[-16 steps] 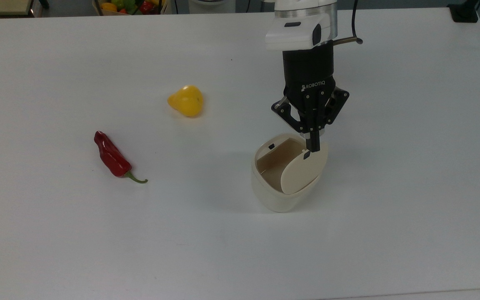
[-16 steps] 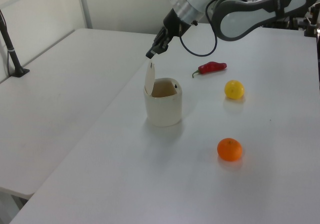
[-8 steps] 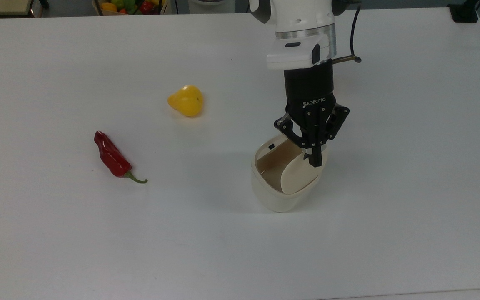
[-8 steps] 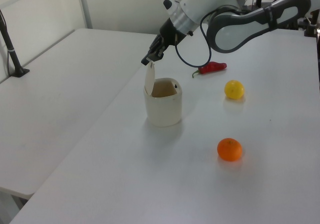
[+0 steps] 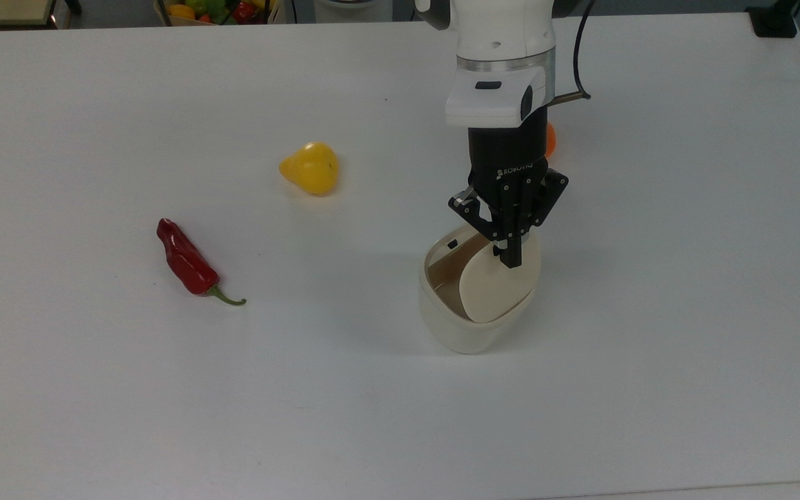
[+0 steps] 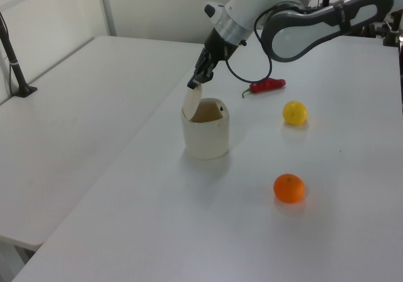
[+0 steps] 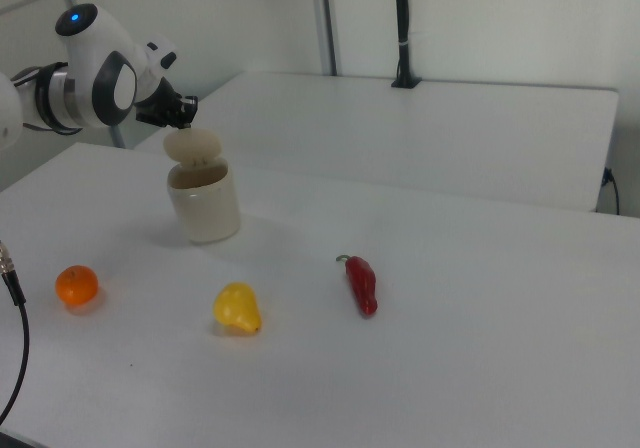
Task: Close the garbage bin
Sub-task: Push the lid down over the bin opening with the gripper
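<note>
The cream-white garbage bin (image 5: 473,333) stands on the white table, right of centre in the top view. Its beige lid (image 5: 490,288) is tilted up on its hinge, leaning partway over the opening, and some of the brown inside still shows. My gripper (image 5: 510,259) is shut, with its tips resting against the lid's raised upper edge. In the left view the gripper (image 6: 196,83) sits just above the lid (image 6: 191,104) and the bin (image 6: 206,133). In the right view the gripper (image 7: 185,118) touches the top of the lid (image 7: 192,146) above the bin (image 7: 206,208).
A red chili pepper (image 5: 188,260) and a yellow fruit (image 5: 311,169) lie to the top view's left of the bin. An orange (image 6: 289,188) lies apart from the bin; in the top view the orange (image 5: 551,139) peeks out behind the gripper body. A crate of vegetables (image 5: 216,10) sits beyond the table's far edge.
My gripper has moved down and toward the top view's left, pushing the lid from nearly upright to leaning further over the bin's opening. The fruits have not moved.
</note>
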`<state>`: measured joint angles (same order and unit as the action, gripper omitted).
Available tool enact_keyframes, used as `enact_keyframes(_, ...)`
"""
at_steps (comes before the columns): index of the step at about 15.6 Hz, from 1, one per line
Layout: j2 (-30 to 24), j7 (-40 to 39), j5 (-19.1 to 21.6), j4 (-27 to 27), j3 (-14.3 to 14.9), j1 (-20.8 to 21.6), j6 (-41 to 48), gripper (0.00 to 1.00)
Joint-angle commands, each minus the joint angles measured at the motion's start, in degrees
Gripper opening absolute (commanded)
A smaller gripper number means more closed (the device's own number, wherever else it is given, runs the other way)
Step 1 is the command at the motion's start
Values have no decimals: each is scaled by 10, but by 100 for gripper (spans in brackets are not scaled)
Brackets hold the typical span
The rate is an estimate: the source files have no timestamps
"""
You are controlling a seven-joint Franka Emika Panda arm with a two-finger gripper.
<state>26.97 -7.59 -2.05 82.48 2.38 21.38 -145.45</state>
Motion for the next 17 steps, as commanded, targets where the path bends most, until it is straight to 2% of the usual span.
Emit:
enact_keyframes(1,-20,-18,-3,10,1,1,63,0)
enact_keyframes(8,-17,-18,-14,15,5,-7,96,0)
enact_keyframes(13,-17,-51,-16,12,5,-16,175,0)
enact_keyframes(17,-13,-52,-16,14,5,-16,177,0)
